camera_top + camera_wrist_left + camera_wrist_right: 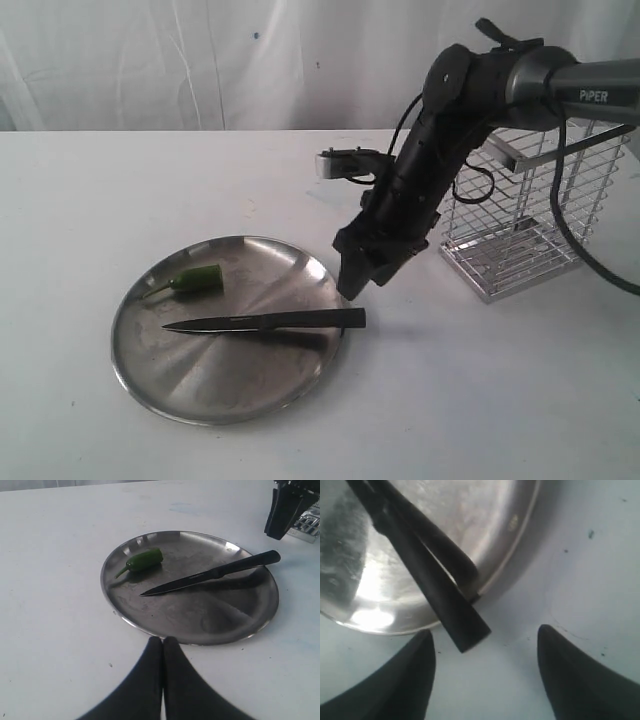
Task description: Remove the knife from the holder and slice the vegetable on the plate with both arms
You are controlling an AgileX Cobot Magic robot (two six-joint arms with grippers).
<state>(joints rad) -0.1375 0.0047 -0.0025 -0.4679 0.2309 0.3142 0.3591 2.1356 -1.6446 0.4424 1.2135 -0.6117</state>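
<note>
I count one knife (272,321), one pepper (196,280), one plate (200,385), one holder (530,205). My right gripper (356,283) hangs spread wide and empty just above the knife's handle end, which juts past the rim. My left gripper (162,652) is pressed closed, empty, near the plate. Only the left wrist view shows that gripper; the pepper lies beyond the blade.

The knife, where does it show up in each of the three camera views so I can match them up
Exterior view: the knife lies across the plate, handle end past the rim on the holder's side.
Left wrist view: the knife lies across the plate's middle, near the vegetable.
Right wrist view: only the handle and the start of the blade show, the handle overhanging the rim, between the open fingers.
Shared landmark: the plate rim under the handle.
</note>
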